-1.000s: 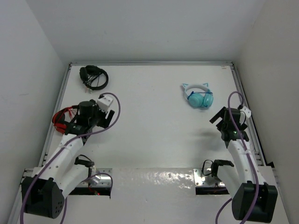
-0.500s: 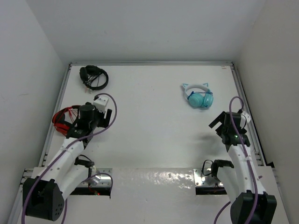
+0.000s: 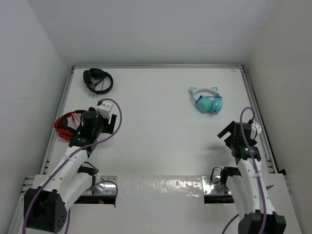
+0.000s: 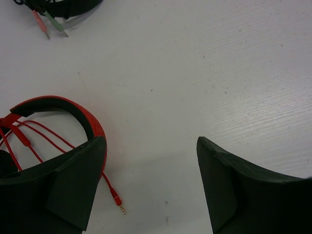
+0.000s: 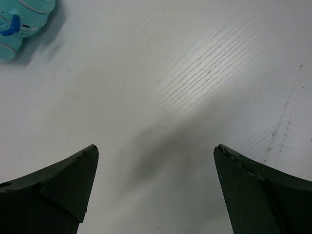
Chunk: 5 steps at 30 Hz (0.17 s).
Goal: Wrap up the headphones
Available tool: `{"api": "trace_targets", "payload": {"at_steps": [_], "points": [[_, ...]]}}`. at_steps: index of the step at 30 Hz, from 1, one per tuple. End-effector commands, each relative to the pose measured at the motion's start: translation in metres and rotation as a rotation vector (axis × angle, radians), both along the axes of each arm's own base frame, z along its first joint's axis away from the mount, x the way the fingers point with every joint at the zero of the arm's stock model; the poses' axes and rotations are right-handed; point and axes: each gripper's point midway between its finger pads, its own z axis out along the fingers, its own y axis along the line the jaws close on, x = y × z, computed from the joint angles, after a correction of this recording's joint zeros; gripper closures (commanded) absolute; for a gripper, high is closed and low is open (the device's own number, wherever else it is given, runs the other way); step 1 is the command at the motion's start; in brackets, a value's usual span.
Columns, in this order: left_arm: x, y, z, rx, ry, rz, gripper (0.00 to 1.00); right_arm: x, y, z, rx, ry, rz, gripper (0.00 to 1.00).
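The teal headphones [image 3: 208, 101], with round turquoise earcups and a pale cat-ear headband, lie on the white table at the back right. Only parts of both earcups show in the top left corner of the right wrist view. My right gripper [image 3: 230, 132] [image 5: 156, 147] hovers open and empty, nearer than the headphones and a little to their right, over bare table. On the left side, my left gripper [image 3: 110, 124] [image 4: 150, 141] is open and empty, far from the teal headphones.
Red headphones [image 3: 68, 122] [image 4: 53, 105] lie beside the left gripper's left finger, their red plug [image 4: 117, 200] just below it. Black headphones [image 3: 97, 80] [image 4: 63, 6] rest at the back left corner. Raised rails [image 3: 256, 112] edge the table.
The right arm has drawn back toward the near edge, farther from the teal headphones. The left arm has barely moved. Both grippers stay open.
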Motion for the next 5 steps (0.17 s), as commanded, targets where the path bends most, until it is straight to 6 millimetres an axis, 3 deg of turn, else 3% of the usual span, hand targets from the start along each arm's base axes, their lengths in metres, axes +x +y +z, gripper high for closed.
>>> {"api": "trace_targets", "payload": {"at_steps": [1,5], "points": [[0.008,-0.001,0.017,-0.02,-0.079,-0.003,0.27,0.004,-0.002,0.008,-0.012,-0.041,-0.004,0.01],[0.008,0.0,0.016,-0.019,-0.077,0.001,0.27,0.019,-0.002,0.021,-0.02,-0.135,0.002,0.01]]}}
